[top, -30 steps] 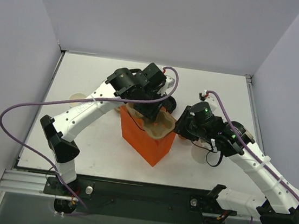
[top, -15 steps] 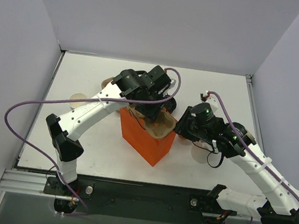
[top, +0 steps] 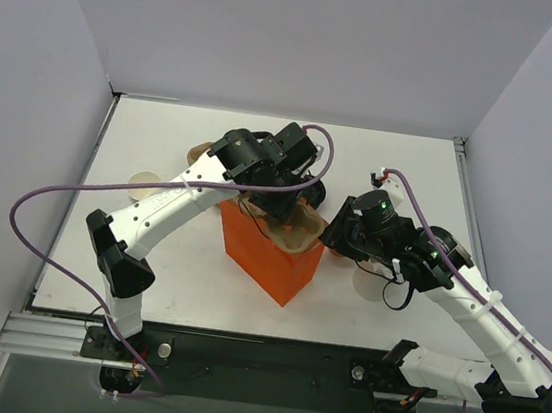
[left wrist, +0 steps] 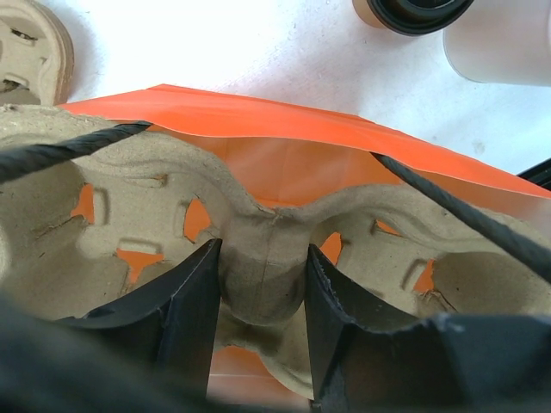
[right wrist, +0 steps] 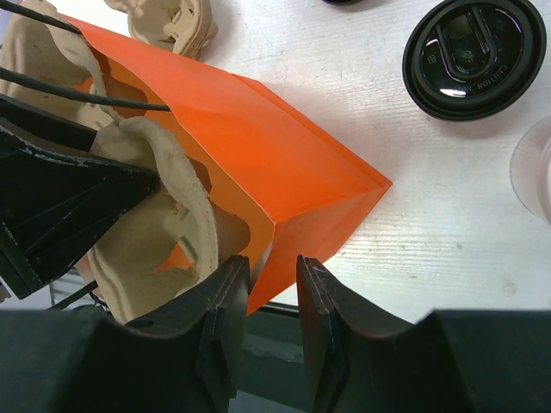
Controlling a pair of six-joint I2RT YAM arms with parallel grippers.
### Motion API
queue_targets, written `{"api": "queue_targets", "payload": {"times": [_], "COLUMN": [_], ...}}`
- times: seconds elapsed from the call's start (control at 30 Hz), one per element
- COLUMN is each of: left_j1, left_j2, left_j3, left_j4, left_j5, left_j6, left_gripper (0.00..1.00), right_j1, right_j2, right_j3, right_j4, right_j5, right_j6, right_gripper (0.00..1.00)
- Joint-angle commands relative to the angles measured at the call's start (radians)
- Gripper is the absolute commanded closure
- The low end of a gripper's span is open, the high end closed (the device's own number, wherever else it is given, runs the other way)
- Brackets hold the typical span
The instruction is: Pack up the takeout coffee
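The takeout coffee [right wrist: 475, 56], a tan cup under a black lid, stands on the table to the right of the orange bag [top: 270, 256]; in the left wrist view the coffee [left wrist: 413, 10] shows only at the top edge. In the top view my right arm hides it. My left gripper [left wrist: 263, 258] is shut on the middle ridge of a pulp cup carrier [left wrist: 155, 198] that sits in the bag's mouth [left wrist: 284, 129]. My right gripper [right wrist: 265, 267] pinches the bag's top corner [right wrist: 284, 241] from the right side.
A plain white cup [left wrist: 499, 43] [top: 372, 284] stands next to the coffee and also shows under my right arm. More pulp carriers [top: 197, 149] lie behind the bag. A pale round disc [top: 143, 185] lies at the left. Purple cables loop over both arms.
My left wrist has shifted slightly right and down, taking the carrier a little deeper into the bag's mouth. The right arm and the bag have held still.
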Motion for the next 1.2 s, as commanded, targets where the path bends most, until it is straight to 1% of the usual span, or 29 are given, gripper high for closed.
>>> {"api": "queue_targets", "payload": {"times": [0.0,0.13,0.4,0.57,0.67,0.83,0.93,1.17], "left_j1": [0.002,0.002,0.003,0.006,0.005,-0.002,-0.002,-0.023], "left_j2": [0.024,0.033,0.064,0.073,0.067,0.021,-0.001,-0.002], "left_j3": [0.042,0.062,0.116,0.139,0.118,-0.028,-0.072,-0.074], "left_j4": [-0.112,-0.116,-0.150,-0.152,-0.141,-0.090,-0.061,-0.041], "left_j5": [-0.047,-0.042,-0.093,-0.075,-0.059,-0.038,-0.027,-0.009], "left_j6": [-0.014,-0.017,-0.031,-0.029,-0.028,-0.037,-0.043,-0.041], "left_gripper": [0.62,0.63,0.63,0.63,0.63,0.63,0.64,0.64], "right_j1": [0.008,0.008,0.010,0.013,0.011,0.013,0.013,0.013], "right_j2": [-0.021,-0.027,-0.022,-0.021,-0.021,-0.006,0.002,0.010], "right_j3": [-0.005,-0.009,-0.009,-0.009,-0.006,0.021,0.028,0.029], "right_j4": [0.005,0.005,0.005,0.005,0.005,0.005,0.005,0.005], "right_j5": [0.014,0.012,0.009,0.009,0.015,0.020,0.023,0.027], "right_j6": [-0.009,-0.008,-0.004,-0.011,-0.009,-0.017,-0.018,-0.020], "right_gripper": [0.71,0.71,0.71,0.71,0.71,0.71,0.71,0.71]}}
